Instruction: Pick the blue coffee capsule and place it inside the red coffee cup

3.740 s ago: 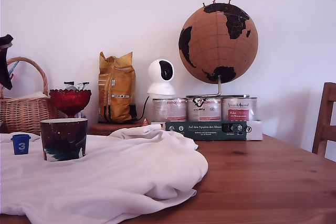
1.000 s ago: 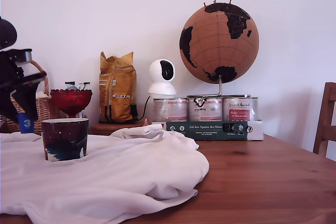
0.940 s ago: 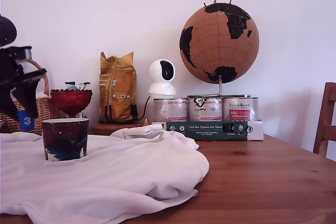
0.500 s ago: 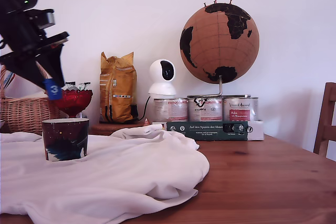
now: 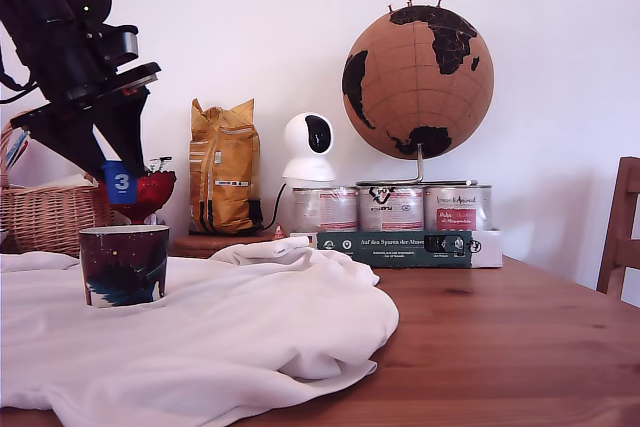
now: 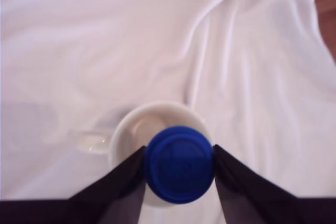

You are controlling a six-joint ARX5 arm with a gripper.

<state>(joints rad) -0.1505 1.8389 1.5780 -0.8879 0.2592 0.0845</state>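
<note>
The blue coffee capsule (image 5: 121,183), marked with a white "3", hangs in the air with my gripper (image 5: 120,175) shut on it. It is a little above the red coffee cup (image 5: 123,264), a dark maroon mug standing on the white cloth (image 5: 250,337) at the exterior view's left. In the wrist view the blue coffee capsule (image 6: 179,163) shows as a round blue disc between my two dark fingers (image 6: 239,184), right over the pale open mouth of the red coffee cup (image 6: 131,129). My gripper (image 6: 179,166) is centred on it.
Behind the mug stand a bright red stemmed glass bowl (image 5: 150,194), a wicker basket (image 5: 45,215), a yellow bag (image 5: 222,179), a white camera (image 5: 307,150), tins (image 5: 390,208), a book (image 5: 395,248) and a cork globe (image 5: 418,82). A chair (image 5: 618,232) is at the exterior view's right.
My gripper lifted the capsule from the cloth beside the mug, raised it and carried it toward the exterior view's right, until it hangs over the mug's mouth.
</note>
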